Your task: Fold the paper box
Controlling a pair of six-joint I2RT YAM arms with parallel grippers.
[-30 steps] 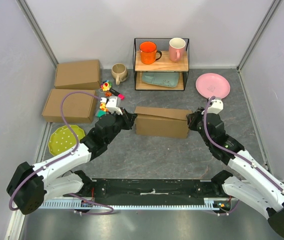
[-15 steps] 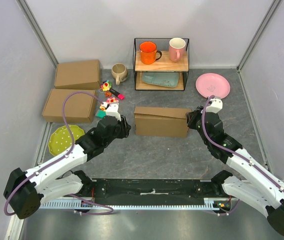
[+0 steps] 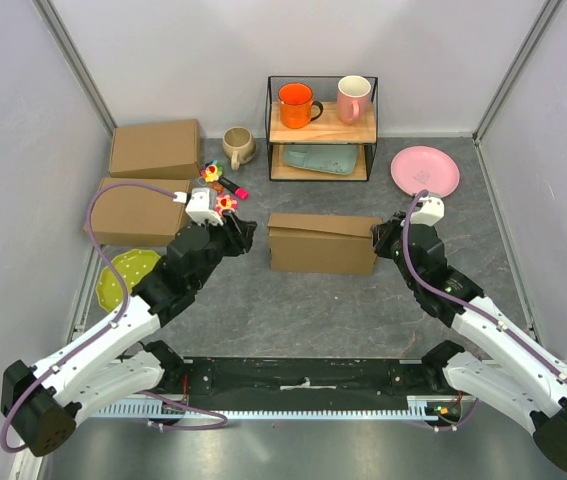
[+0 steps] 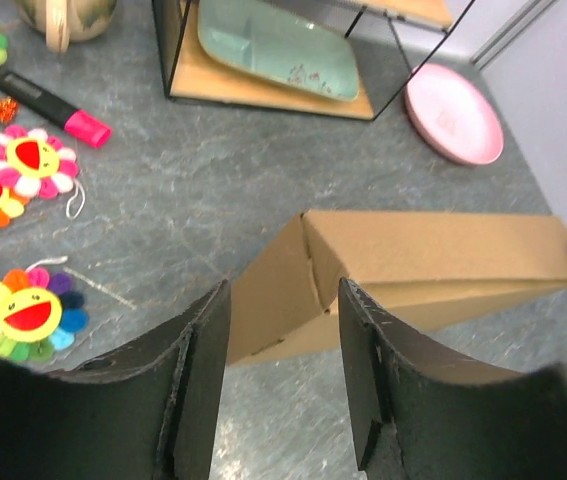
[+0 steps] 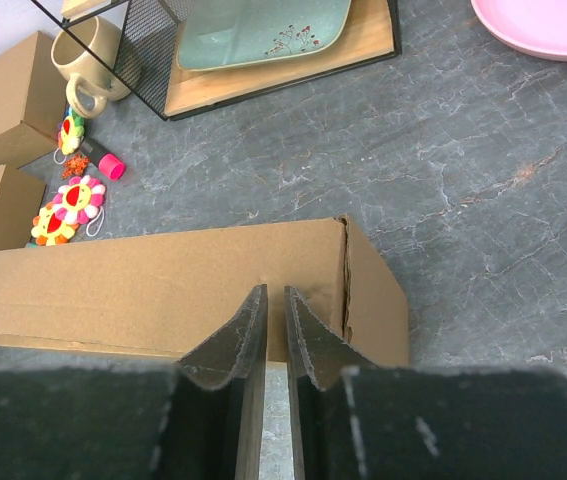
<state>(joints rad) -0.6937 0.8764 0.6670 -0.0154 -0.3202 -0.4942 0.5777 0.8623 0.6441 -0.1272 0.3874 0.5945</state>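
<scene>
The right gripper's (image 5: 275, 295) fingers (image 5: 238, 340) stand almost together, with only a thin slit between them. They sit at the front top edge of the paper box (image 3: 323, 245) near its right end, probably to steady that end. Whether a cardboard edge sits in the slit cannot be told. The left gripper (image 4: 283, 290) is about half open with nothing between its fingers (image 4: 203, 370). It is aimed at the box's left end but is apart from it, which suggests that end is let go or being lined up. The box lies closed-looking in the middle of the table (image 3: 293, 320), in front of the wire shelf (image 3: 321, 128). Its tabs, slots and far side are out of sight, so I cannot tell whether the lid is tucked. The left arm covers part of the green plate (image 3: 128, 270).
</scene>
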